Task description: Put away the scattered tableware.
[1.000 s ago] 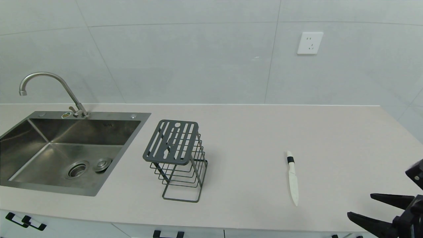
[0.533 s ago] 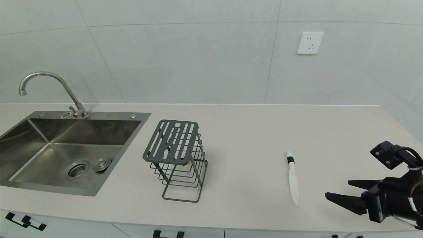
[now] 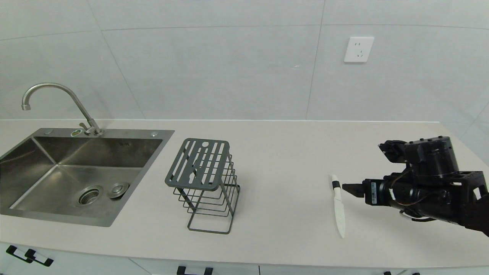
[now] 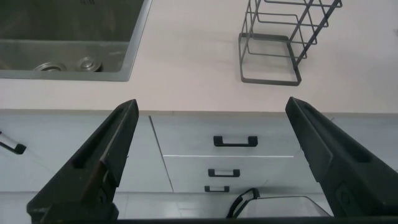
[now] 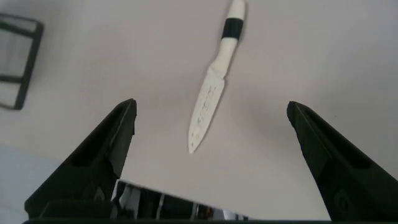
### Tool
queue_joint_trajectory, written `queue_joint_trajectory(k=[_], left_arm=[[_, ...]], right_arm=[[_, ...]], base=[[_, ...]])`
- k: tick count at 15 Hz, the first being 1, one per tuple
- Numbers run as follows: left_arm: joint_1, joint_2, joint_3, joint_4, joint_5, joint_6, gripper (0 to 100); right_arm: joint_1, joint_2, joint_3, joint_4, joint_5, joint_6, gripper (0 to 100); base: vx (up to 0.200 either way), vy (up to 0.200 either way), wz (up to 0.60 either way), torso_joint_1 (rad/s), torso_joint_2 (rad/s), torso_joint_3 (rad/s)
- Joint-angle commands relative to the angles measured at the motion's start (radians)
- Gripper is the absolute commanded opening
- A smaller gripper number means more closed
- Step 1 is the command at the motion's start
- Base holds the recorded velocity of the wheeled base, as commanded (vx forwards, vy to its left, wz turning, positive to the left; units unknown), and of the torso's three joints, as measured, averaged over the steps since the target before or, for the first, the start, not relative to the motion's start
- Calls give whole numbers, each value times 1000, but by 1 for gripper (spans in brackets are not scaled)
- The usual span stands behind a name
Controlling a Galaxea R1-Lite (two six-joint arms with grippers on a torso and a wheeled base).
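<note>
White knife (image 3: 338, 206) with the black band on its handle is lying flat on the surface (image 3: 290, 160), well off to the right of the wire rack (image 3: 204, 183), with its tip toward the front edge. The right jaws are spread wide and gripping nothing. They're just beside the knife's handle end, on the side away from the rack, and pointing back toward the rack. The left jaws are released too, hanging out past the front edge in front of the rack, over the cabinet drawers (image 4: 235, 142). The sink (image 3: 126, 132) is right next to the rack on its left.
</note>
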Motion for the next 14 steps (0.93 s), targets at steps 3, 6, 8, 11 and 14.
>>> queue_joint_trajectory(k=[3,6,8,11,14], left_arm=[[0,0,0,0,0,1,100],[0,0,0,0,0,1,100],[0,0,0,0,0,1,100],[0,0,0,0,0,1,100],[0,0,0,0,0,2,100]], right_arm=[[29,138,-57,-2,-31,28,100],[35,210,-86,-2,-87,98,100],[38,236,-91,-2,-93,111,100],[38,282,-94,-13,-94,109,100],[51,345,-152,-14,-142,102,100]], base=[[0,0,0,0,0,0],[0,0,0,0,0,0],[0,0,0,0,0,0],[0,0,0,0,0,0],[0,0,0,0,0,0]])
